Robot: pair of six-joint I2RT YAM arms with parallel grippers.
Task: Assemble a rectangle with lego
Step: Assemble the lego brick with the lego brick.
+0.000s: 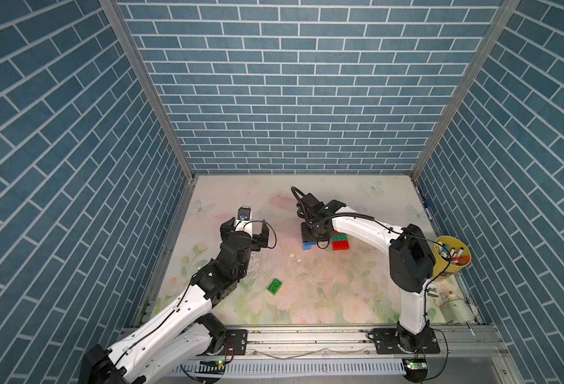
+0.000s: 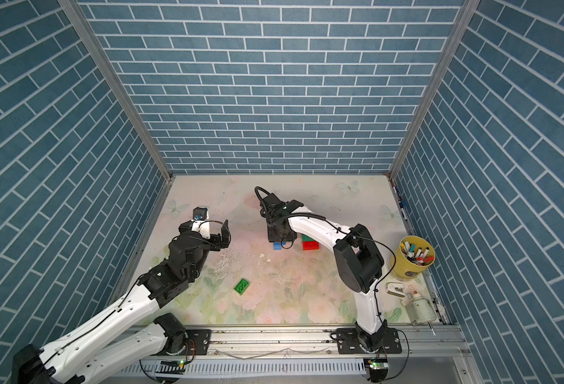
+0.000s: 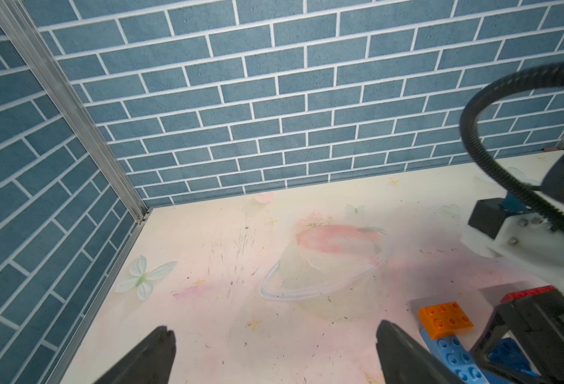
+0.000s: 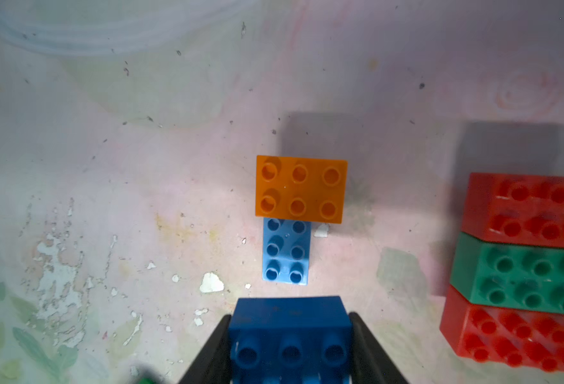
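1. Right gripper: closed partway on a dark blue brick, with one finger on each of two opposite side walls. Held above the table, just short of the light blue brick.
2. Left gripper: spread to full width, with nothing between the fingers, away from the bricks.
3. Lying on the table: an orange brick seated crosswise on one end of the light blue brick. Beside these, a red-green-red row with long sides touching and studs up. Well apart, nearer the front, a loose green brick.
4. By judgement, hard, light and stiff plastic, so no give under the fingers and little danger of crushing.
5. Smooth walls, so probably slippery and ready to twist if pinched near a corner. Better to take hold at the middle of two opposite walls, with fingers flat and studs left free.
6. Expect some resistance when seating studs. Press straight down, to avoid pushing the lower brick along the smooth table.
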